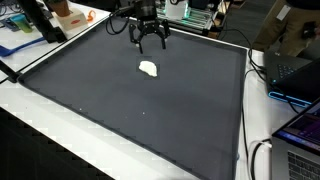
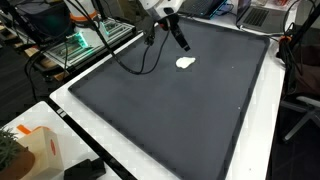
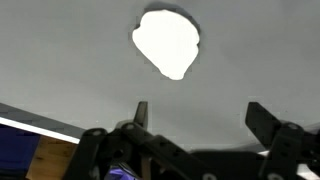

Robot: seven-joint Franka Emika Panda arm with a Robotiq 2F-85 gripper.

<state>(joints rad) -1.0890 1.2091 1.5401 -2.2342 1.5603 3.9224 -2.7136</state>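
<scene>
In the wrist view the gripper (image 3: 198, 110) fills the bottom edge, its 2 fingers (image 3: 142, 112) spread wide apart and holding nothing. Beyond them, at upper centre, 1 white lump (image 3: 168, 42) lies on the dark mat (image 3: 60, 70); what it is made of is hard to make out. In an exterior view, 1 tan box (image 2: 35, 148) sits at lower left, cut off by the frame, its contents hidden. Farther in, the lump rests at upper centre of the mat. The gripper hangs just above it, not touching, and 1 black cable (image 2: 140, 62) loops alongside.
</scene>
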